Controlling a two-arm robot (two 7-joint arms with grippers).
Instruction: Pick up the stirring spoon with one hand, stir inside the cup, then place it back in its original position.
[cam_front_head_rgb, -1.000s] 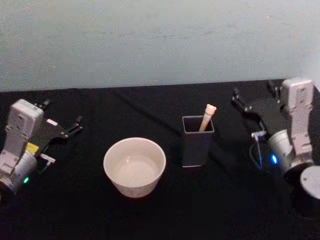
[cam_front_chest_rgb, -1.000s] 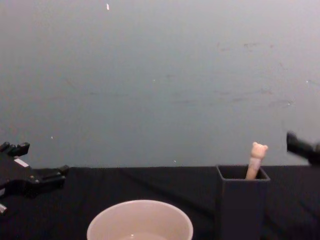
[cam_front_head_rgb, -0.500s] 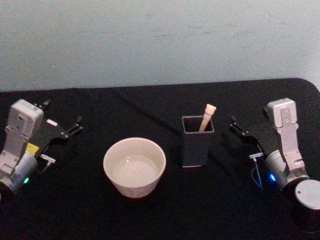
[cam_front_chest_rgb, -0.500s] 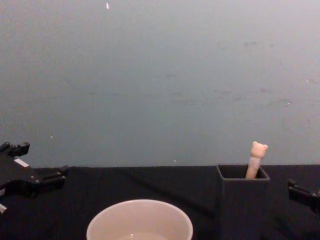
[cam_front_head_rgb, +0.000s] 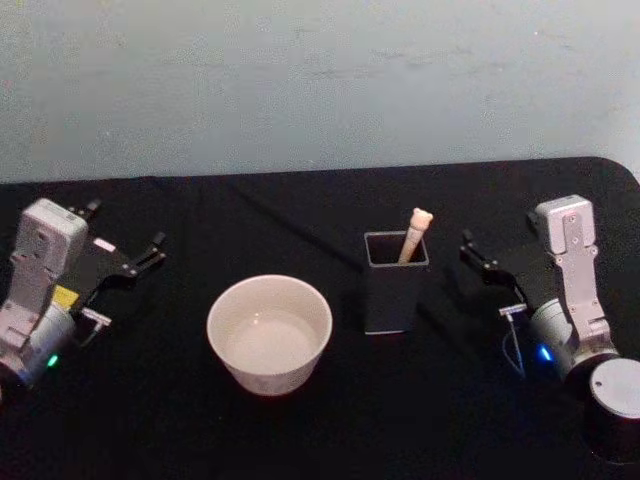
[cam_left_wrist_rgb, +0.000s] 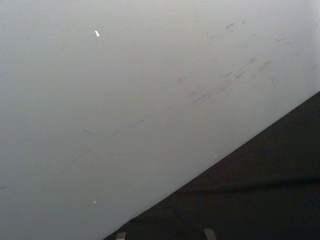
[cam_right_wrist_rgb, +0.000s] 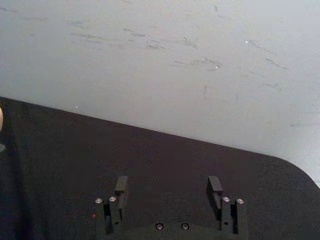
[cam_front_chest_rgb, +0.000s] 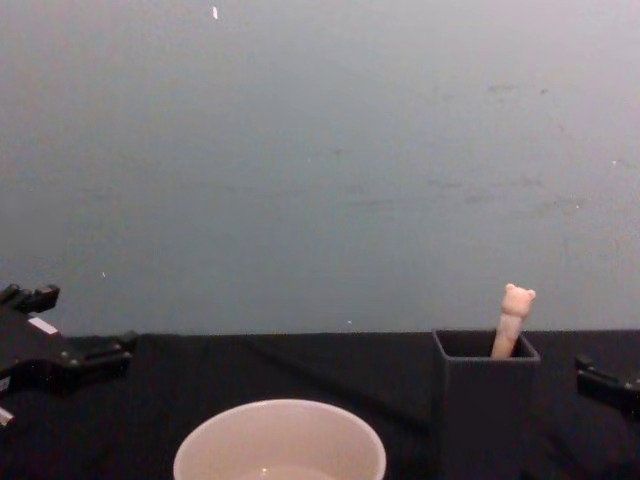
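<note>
One spoon, the stirring spoon (cam_front_head_rgb: 414, 233), stands in holder (cam_front_head_rgb: 396, 290). Right gripper (cam_front_head_rgb: 478, 256) wide apart, just right; left gripper (cam_front_head_rgb: 140, 257) parked, spread. Approach bear-head squarely, pinch below ears.

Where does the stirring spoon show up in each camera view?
Head view: stirring spoon leans in the dark holder, right of the cup.
Chest view: bear top above the holder, lower right.
Wrist views: cannot tell.
Shared landmark: the holder.

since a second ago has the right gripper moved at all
Yes. In the head view the right gripper has come almost straight down, still off to the right of the dark holder, fingers open.
</note>
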